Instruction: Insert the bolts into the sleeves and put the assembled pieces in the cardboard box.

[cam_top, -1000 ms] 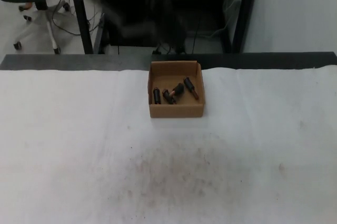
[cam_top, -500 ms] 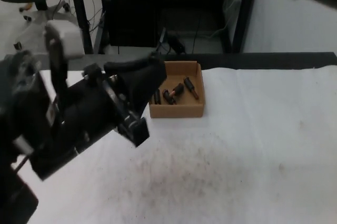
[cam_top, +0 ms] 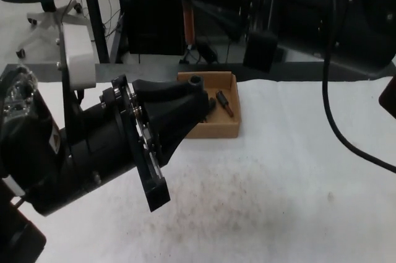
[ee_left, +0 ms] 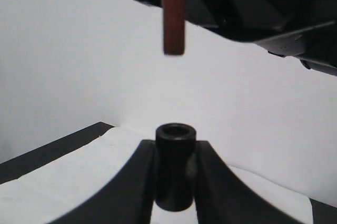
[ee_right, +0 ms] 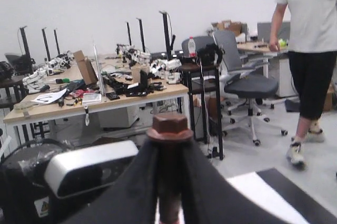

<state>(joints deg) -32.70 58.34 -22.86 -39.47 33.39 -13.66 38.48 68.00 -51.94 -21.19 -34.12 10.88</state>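
Observation:
My left gripper (cam_top: 195, 88) is shut on a black sleeve (cam_top: 195, 81), held upright over the far left corner of the cardboard box (cam_top: 208, 130). In the left wrist view the sleeve (ee_left: 175, 167) stands between the fingers (ee_left: 134, 182) with its hole facing up. A copper bolt (ee_left: 174, 16) hangs straight above it with a gap between them. My right gripper (ee_right: 169, 153) is shut on that bolt, whose hex head (ee_right: 169, 127) shows at the fingertips. In the high view the bolt (cam_top: 187, 23) hangs above the box's far left corner. Assembled pieces (cam_top: 224, 103) lie inside the box.
A white cloth (cam_top: 291, 176) covers the bench, with free room at the front and right. A black cable (cam_top: 329, 111) from the right arm hangs over the right side. The bench's dark far edge (cam_top: 322, 70) runs behind the box.
One second ago no arm was over the bench. The left arm swung in from the left with the sleeve, then the right arm came in from above with the bolt.

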